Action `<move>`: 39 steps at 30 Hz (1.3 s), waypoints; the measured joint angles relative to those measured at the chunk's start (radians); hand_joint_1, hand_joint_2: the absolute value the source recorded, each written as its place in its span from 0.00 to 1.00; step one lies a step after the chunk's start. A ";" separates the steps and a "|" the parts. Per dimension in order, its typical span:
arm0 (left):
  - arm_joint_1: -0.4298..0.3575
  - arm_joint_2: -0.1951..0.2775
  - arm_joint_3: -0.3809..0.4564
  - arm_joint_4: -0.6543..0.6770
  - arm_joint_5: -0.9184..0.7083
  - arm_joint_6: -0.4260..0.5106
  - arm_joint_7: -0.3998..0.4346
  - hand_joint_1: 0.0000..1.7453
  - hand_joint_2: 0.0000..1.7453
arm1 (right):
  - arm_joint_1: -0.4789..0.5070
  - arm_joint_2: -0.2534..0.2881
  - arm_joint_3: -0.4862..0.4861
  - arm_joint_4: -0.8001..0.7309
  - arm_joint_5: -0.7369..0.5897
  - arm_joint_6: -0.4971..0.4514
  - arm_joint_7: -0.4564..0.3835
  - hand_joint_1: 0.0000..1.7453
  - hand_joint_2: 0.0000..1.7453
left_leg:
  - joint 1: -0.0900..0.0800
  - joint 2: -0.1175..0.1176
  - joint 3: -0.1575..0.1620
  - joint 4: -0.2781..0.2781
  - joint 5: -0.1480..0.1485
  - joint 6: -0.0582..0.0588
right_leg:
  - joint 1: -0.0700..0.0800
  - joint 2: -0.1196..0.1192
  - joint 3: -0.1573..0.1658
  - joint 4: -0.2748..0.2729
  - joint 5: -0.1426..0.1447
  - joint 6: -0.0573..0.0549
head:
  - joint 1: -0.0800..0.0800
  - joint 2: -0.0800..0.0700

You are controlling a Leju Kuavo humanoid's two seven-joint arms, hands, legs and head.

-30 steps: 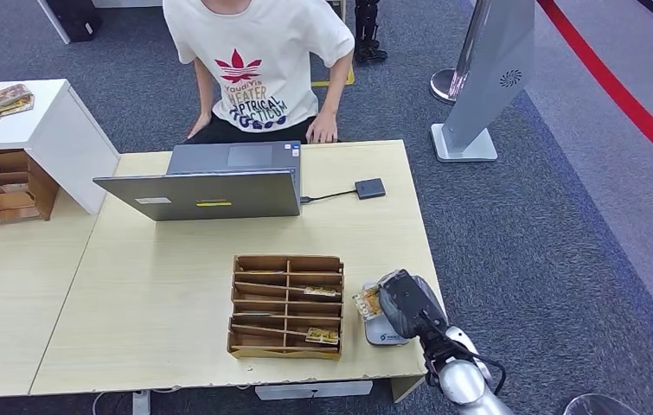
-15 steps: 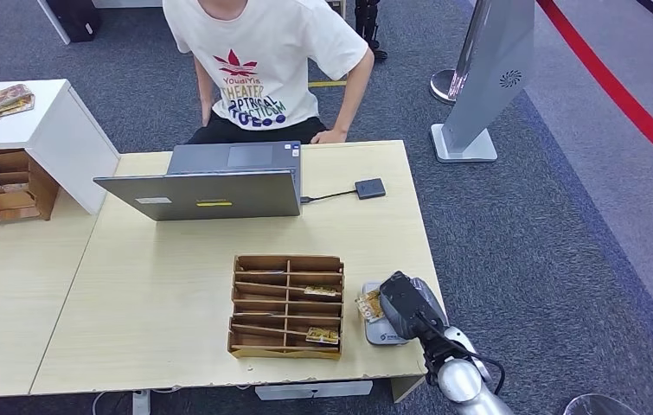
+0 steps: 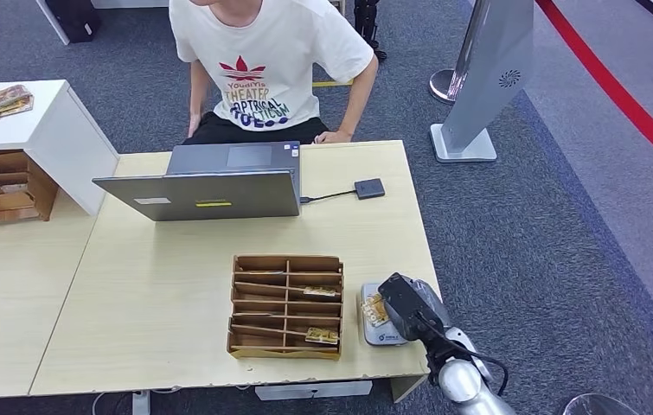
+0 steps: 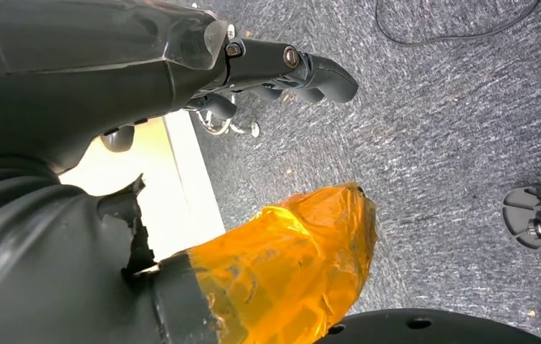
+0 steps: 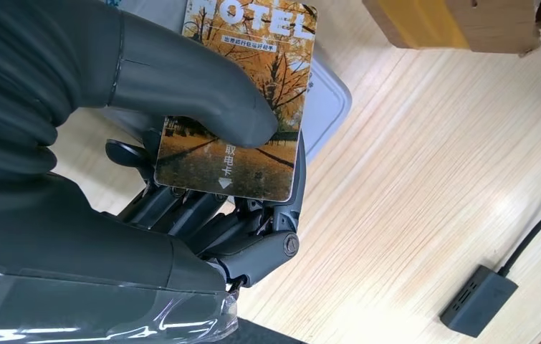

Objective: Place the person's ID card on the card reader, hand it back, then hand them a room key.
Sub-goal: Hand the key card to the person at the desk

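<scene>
My right hand (image 3: 406,306) holds a card (image 3: 375,309) printed with orange autumn trees and the word HOTEL. In the right wrist view the thumb (image 5: 195,82) presses the card (image 5: 253,115) against the fingers beneath it. The card lies low over the grey-white card reader (image 3: 383,333) at the table's near right corner; the reader's corner (image 5: 328,107) shows behind it. I cannot tell whether card and reader touch. My left hand (image 4: 181,79) hangs beside the table over the carpet, fingers apart and holding nothing. A person (image 3: 271,60) sits across the table behind a laptop.
A wooden compartment box (image 3: 286,304) with cards in it stands just left of the reader. An open laptop (image 3: 210,183) and a small dark hub (image 3: 370,188) on a cable sit at the table's far side. A white cabinet (image 3: 28,130) stands far left.
My right hand has lowered slightly, bringing the card down over the reader. The person sits in about the same place, with both hands still by the table edge.
</scene>
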 joint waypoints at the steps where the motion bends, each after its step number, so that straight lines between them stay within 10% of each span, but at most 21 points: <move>1: 0.000 0.000 0.000 0.000 0.000 0.000 0.000 0.00 0.00 | 0.000 0.000 0.000 0.001 0.000 0.000 0.000 1.00 1.00 | 0.000 0.000 0.000 0.000 0.000 0.000 | 0.000 0.000 0.000 0.000 0.000 0.000 | 0.000 0.000; 39: 0.000 0.000 0.000 0.000 0.049 0.005 -0.008 0.00 0.00 | 0.059 -0.012 -0.120 -0.151 -0.092 0.033 -0.050 1.00 1.00 | 0.000 0.000 0.000 0.000 0.000 0.000 | 0.000 0.000 0.000 0.000 0.000 0.000 | 0.000 0.000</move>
